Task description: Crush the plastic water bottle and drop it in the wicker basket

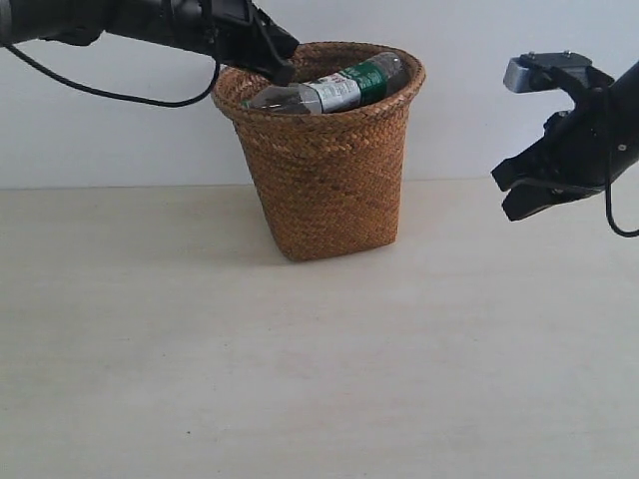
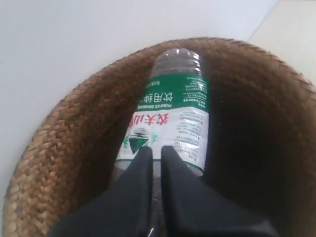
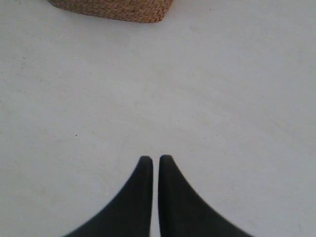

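The plastic water bottle [image 1: 344, 88] lies slanted in the mouth of the wicker basket [image 1: 324, 190], its green-and-white label showing above the rim. My left gripper [image 1: 285, 65] reaches over the basket's left rim and is shut over the bottle's near clear end. In the left wrist view the two fingers of the left gripper [image 2: 157, 150] stand almost together over the bottle [image 2: 173, 113], inside the basket [image 2: 64, 133]. My right gripper [image 1: 507, 195] hangs in the air off to the right, shut on nothing. The right wrist view shows the right gripper [image 3: 155, 159] above bare table.
The basket stands at the back of a pale table [image 1: 300, 379] against a white wall. A corner of the basket's base [image 3: 113, 7] shows in the right wrist view. A black cable [image 1: 110, 95] hangs from the left arm.
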{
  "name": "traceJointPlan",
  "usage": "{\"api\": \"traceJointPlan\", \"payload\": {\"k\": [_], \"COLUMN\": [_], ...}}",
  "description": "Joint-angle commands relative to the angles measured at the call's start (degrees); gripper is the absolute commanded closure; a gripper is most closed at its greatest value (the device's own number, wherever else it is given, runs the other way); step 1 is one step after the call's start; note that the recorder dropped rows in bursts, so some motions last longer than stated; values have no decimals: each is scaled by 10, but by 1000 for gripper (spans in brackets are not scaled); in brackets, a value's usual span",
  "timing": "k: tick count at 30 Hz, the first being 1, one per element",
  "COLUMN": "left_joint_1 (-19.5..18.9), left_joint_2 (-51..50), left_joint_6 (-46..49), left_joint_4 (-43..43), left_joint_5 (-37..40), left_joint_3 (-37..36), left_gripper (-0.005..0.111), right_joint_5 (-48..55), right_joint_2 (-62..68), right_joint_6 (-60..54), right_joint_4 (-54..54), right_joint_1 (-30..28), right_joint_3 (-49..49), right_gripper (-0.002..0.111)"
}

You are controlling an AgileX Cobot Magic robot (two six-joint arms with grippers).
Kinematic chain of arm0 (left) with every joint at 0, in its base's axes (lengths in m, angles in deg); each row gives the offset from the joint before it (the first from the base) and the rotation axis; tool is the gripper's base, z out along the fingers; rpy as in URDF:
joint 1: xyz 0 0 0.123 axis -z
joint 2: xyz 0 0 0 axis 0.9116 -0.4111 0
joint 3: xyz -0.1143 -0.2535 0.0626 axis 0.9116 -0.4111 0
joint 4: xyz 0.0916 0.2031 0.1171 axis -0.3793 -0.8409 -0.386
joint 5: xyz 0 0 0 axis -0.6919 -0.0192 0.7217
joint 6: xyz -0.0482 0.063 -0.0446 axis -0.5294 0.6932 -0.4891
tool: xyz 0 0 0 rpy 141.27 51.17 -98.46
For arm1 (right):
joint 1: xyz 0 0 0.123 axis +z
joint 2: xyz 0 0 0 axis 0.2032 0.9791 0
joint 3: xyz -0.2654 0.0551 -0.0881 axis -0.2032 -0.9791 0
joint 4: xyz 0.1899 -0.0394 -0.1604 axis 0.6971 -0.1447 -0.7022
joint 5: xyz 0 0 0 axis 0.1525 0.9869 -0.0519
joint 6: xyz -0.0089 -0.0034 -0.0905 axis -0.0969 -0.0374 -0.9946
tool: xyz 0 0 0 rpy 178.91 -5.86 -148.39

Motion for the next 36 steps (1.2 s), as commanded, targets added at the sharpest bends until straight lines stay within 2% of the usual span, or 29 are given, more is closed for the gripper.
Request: {"api": "traceJointPlan", "payload": {"k": [1, 3, 5, 11, 18, 25, 31, 36], "left_joint_1": [2, 2, 2, 2, 2, 1, 1, 3], "left_joint_2": [-49, -70, -83, -104, -71, -76, -120, -152], "left_joint_6": [-184, -194, -196, -219, -219, -219, -219, -222], "left_joint_4": [-187, -213, -214, -220, -215, -220, -223, -223], "left_joint_5": [88, 151, 177, 146, 84, 91, 85, 112], "left_joint_3": [84, 113, 126, 140, 169, 180, 182, 182], "left_gripper": [102, 102, 102, 102, 102, 102, 102, 102], "right_joint_5": [-7, -7, -7, 3, -8, -10, -10, -9], "right_joint_2": [8, 8, 8, 8, 8, 8, 8, 8], "right_joint_6": [-13, -16, -16, -16, -19, -27, -27, -27], "right_joint_4": [1, 1, 1, 1, 1, 1, 1, 1], "right_joint_1": [1, 1, 1, 1, 1, 1, 1, 1], "right_joint_3": [2, 2, 2, 2, 2, 2, 2, 2], "right_gripper": [108, 108, 108, 108, 108, 108, 108, 108]}}
